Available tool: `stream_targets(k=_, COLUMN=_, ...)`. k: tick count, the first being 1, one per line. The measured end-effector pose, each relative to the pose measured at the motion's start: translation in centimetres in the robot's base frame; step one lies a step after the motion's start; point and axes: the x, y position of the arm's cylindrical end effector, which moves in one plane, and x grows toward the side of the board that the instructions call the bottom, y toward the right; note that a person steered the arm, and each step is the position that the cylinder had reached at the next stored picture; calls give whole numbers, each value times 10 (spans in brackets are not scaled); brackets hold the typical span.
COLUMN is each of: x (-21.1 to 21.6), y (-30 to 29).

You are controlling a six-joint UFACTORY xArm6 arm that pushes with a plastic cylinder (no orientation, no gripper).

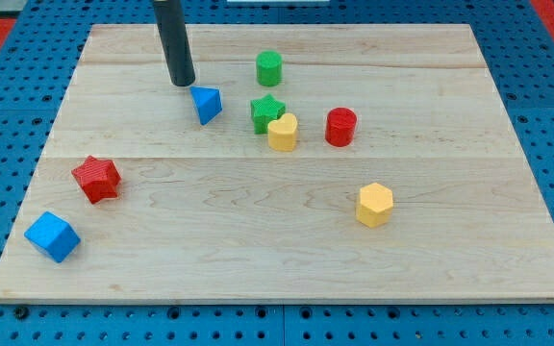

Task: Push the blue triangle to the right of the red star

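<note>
The blue triangle (207, 104) lies on the wooden board in the upper middle of the view. The red star (96, 179) lies at the view's left, well below and left of the triangle. My tip (183, 83) rests on the board just up and left of the blue triangle, close to it or touching it.
A green cylinder (269, 68), a green star (266, 112), a yellow heart (282, 133) and a red cylinder (340, 127) cluster right of the triangle. A yellow hexagon (374, 205) lies lower right. A blue cube (52, 236) sits near the board's (277, 259) lower left corner.
</note>
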Motion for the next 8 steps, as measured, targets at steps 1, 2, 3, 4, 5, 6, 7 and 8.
stream_targets(k=1, x=0, y=6)
stream_targets(k=2, x=0, y=27)
stream_targets(k=3, x=0, y=18)
stream_targets(k=4, x=4, y=69)
stream_targets(k=5, x=16, y=44)
stream_targets(k=6, x=52, y=16)
stream_targets(k=7, x=77, y=3)
stream_targets(k=8, x=92, y=21)
